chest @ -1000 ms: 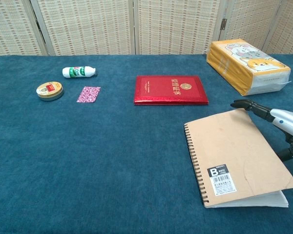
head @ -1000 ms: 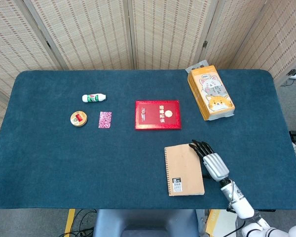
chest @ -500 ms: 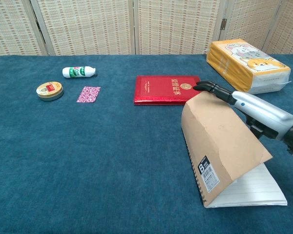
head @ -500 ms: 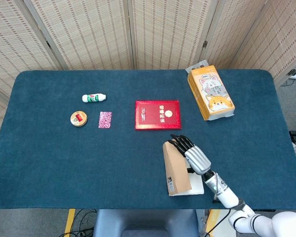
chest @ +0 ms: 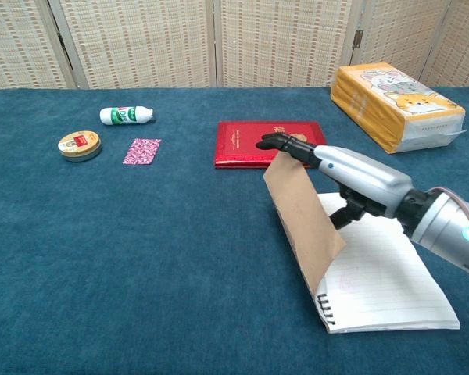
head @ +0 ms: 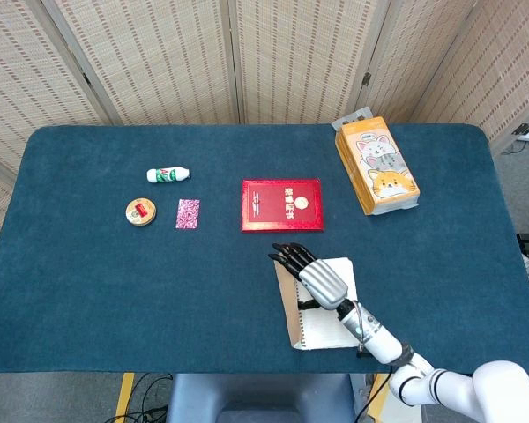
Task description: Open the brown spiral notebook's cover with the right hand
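The brown spiral notebook (chest: pixel 352 266) lay on the near right part of the blue table (head: pixel 115 291), just in front of the red booklet (head: pixel 282 204). Its brown cover (chest: pixel 301 215) stood lifted past upright, tilted toward the robot's left, w/ the lined page (chest: pixel 383 281) bare underneath. The spiral binding ran along the notebook's left edge, seen at the near corner in the chest view.

The right hand (chest: pixel 328 166) reached in from the lower right, w/ its dark fingers (chest: pixel 285 144) stretched out roughly together over the cover's top edge. The thumb pointed down behind the cover, toward the page. Whether cover was pinched btwn thumb & fingers or only pushed by the fingers could not be told from either view. In the head view the same hand (head: pixel 322 280) sat over the notebook's top left part, fingertips just short of the red booklet.

The left hand didn't show in either view.

Elsewhere on the table: an orange tissue pack (head: pixel 376 165) w/ cat drawings at far right, a white bottle (head: pixel 167 175) lying on its side at far left, a round tin (head: pixel 140 211) near it, & a small pink patterned packet (head: pixel 188 213) just beside the tin. Woven screens (head: pixel 247 53) stood behind the table.
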### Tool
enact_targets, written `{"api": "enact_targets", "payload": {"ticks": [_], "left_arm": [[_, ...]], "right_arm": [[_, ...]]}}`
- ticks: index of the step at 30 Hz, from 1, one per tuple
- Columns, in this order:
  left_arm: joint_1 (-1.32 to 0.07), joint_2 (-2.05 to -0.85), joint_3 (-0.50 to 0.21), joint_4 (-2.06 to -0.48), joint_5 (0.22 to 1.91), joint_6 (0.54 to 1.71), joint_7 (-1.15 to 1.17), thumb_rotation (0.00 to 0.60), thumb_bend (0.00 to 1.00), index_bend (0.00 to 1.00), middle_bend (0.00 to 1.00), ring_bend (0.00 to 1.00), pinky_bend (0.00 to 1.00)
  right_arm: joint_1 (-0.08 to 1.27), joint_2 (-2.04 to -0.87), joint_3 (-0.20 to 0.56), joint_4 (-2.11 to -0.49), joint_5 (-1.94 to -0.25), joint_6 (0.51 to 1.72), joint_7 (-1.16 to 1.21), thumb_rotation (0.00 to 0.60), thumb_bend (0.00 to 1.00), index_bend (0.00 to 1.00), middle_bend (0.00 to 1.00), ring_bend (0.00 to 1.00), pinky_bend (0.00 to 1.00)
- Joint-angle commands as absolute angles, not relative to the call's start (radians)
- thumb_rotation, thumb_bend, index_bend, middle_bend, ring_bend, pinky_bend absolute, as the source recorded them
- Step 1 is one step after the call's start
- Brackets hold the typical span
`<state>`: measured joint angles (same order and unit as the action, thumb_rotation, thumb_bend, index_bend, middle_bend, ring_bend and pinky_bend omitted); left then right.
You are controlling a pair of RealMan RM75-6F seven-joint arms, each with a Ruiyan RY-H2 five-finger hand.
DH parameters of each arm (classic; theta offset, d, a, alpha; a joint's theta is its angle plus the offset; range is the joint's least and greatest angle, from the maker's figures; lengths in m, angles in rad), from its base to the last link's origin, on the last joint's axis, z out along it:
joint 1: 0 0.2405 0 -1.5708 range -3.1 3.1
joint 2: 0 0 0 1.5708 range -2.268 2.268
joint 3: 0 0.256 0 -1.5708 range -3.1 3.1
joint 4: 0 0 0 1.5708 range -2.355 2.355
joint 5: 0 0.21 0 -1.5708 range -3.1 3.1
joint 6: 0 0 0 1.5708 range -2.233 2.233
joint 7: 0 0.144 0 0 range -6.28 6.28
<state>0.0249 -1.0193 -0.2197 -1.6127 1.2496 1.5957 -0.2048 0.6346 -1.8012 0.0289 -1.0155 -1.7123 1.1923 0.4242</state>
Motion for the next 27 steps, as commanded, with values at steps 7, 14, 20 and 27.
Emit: {"api": "enact_targets", "payload": {"ticks": [7,14,20,27], "left_arm": [[0.04,-1.005,-0.228,-1.603,1.244,1.598,-0.255,0.6,0.24,0.19,0.11,0.03,0.18],[0.044,-1.003,-0.229,-1.602,1.249,1.601,-0.264,0.6,0.24,0.19,0.11,0.03,0.18],[0.046,-1.002,-0.228,-1.605,1.254,1.603,-0.261,0.6,0.24,0.19,0.11,0.03,0.18],[0.036,-0.994,-0.198,-1.606,1.309,1.583,-0.25,0.6,0.24,0.19,0.11,0.03,0.18]], "right_arm": [[0.712,-1.86,0.053,-0.978,-1.694,1.133,0.422,0.6,0.31,0.0,0.0,0.0,0.0],[0.727,-1.878,0.045,-0.962,-1.677,1.109,0.41,0.6,0.31,0.0,0.0,0.0,0.0],[0.724,-1.878,0.032,-0.954,-1.673,1.118,0.412,0.6,0.31,0.0,0.0,0.0,0.0],[0.682,-1.775,0.028,-1.051,-1.684,1.214,0.304,0.6,0.3,0.0,0.0,0.0,0.0]]}}
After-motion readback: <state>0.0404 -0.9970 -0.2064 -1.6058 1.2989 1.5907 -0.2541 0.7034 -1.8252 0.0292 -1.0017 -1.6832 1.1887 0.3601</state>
